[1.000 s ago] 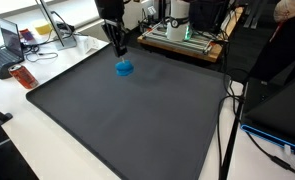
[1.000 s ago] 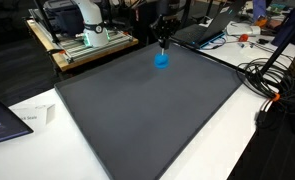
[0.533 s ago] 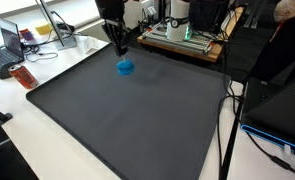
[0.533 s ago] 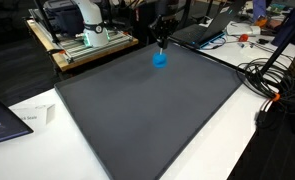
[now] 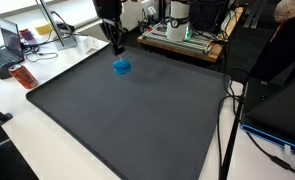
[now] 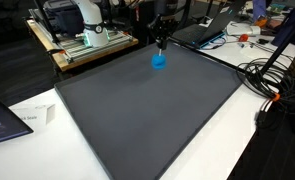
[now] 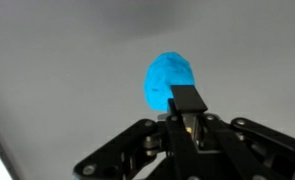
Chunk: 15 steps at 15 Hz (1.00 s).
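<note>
Wrist view: closed hand holds blue lump, grey mat around.

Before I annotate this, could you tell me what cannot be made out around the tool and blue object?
- Wrist view: the shut tool covers the blurred small blue rounded object's near edge.
- Both exterior views: that object is too small to show fine detail.
- Exterior view: the bottom edge cuts off the dark grey mat's corner.

Robotics lab, laptops, tangled cables, cluttered equipment bench
</note>
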### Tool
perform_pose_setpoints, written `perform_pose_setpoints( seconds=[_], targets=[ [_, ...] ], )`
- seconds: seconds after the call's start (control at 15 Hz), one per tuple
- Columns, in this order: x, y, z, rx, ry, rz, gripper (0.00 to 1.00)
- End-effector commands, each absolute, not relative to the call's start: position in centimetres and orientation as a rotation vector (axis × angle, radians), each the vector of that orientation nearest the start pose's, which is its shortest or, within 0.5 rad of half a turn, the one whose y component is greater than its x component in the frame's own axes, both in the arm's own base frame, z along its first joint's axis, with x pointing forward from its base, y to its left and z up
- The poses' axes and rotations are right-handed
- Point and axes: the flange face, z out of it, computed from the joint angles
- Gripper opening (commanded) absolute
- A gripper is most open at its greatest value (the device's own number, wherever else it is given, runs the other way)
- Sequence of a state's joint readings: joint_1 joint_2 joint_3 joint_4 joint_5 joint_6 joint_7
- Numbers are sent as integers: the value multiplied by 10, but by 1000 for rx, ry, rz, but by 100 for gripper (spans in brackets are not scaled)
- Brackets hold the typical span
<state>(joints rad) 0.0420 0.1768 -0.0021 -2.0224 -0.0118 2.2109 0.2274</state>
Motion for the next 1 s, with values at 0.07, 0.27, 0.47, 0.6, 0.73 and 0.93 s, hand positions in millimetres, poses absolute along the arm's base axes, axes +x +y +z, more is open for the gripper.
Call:
perform_pose_setpoints(
  seconds=[0.07,0.27,0.47,0.6,0.73,0.93],
  targets=[
    [588,15,373,-3182,475,-123,3],
    [582,29,372,-3098,207,41,3],
    [585,27,369,-3163,397,-22,3],
    [579,38,369,-3086,141,53,3],
    [578,41,370,-3076,103,56,3],
    [591,25,370,-3195,442,-110,3]
  ],
)
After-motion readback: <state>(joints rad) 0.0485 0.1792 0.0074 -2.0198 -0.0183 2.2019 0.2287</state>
